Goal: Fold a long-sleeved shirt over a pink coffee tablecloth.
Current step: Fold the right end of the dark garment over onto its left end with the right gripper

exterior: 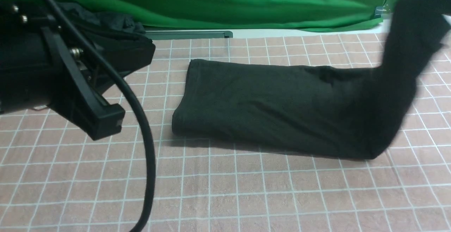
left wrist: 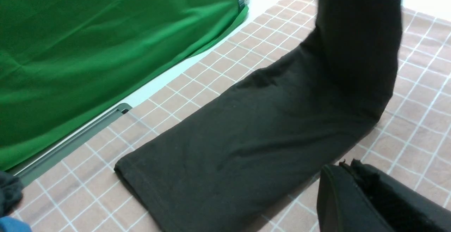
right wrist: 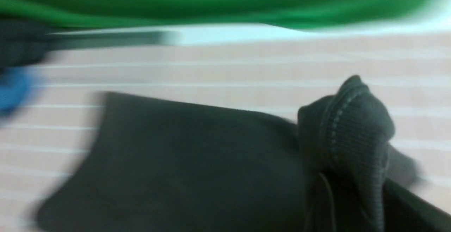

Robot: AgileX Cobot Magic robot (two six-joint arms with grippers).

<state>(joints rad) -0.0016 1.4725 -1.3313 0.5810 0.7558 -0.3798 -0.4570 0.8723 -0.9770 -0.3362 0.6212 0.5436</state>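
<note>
We find the long-sleeved shirt (exterior: pixel 275 105) folded into a long black band across the middle of the pink coffee tablecloth (exterior: pixel 246 193). Its left end lies flat; its right end is raised clear of the cloth toward the far right. The right gripper (right wrist: pixel 347 175) is clamped on a bunched, ribbed edge of that raised end. The left gripper (left wrist: pixel 343 170) has its jaws together, holds nothing, and hangs over the cloth to the shirt's left, apart from it. A green backdrop (exterior: pixel 229 2) hangs behind. The right wrist view is blurred.
</note>
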